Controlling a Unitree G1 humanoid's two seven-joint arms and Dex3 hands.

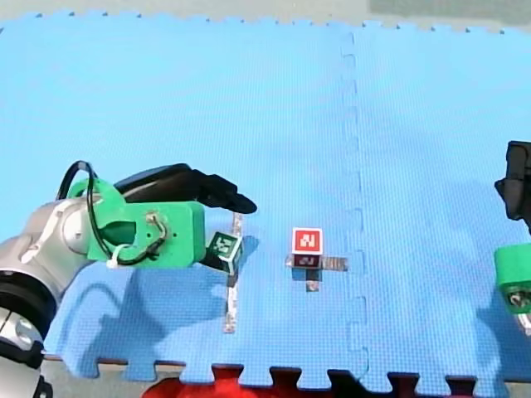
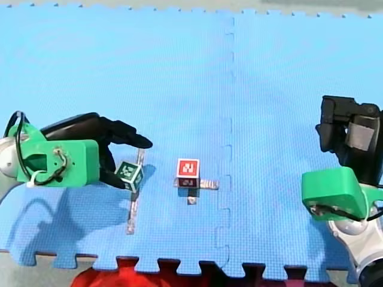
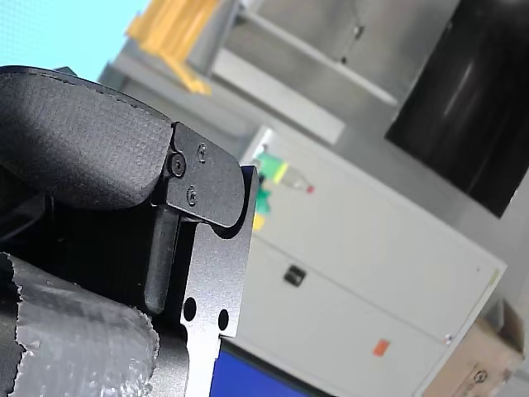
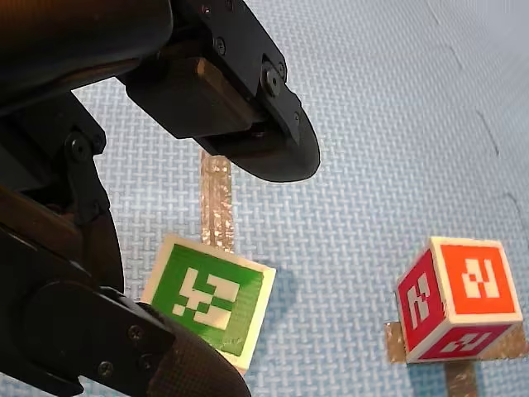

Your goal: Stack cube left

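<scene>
A green cube (image 2: pixel 129 174) with a white tag pattern lies on a silver tape strip (image 2: pixel 133 209) on the blue foam mat (image 1: pixel 249 99), at the front left. My left hand (image 2: pixel 122 158) is around it. In the second wrist view the green cube (image 4: pixel 211 299) touches the lower finger (image 4: pixel 124 347), while the upper finger (image 4: pixel 264 149) stands apart above it. A red cube (image 2: pixel 187 168) sits on a tape cross, a short way to the green cube's right. My right hand (image 2: pixel 347 134) hangs over the mat's right side and holds nothing.
The mat's jigsaw seam (image 1: pixel 355 207) runs front to back, just right of the red cube. A red object (image 1: pixel 241 388) lies beyond the mat's front edge. In the first wrist view, grey cabinets (image 3: pixel 355 256) stand behind a dark finger (image 3: pixel 91 141).
</scene>
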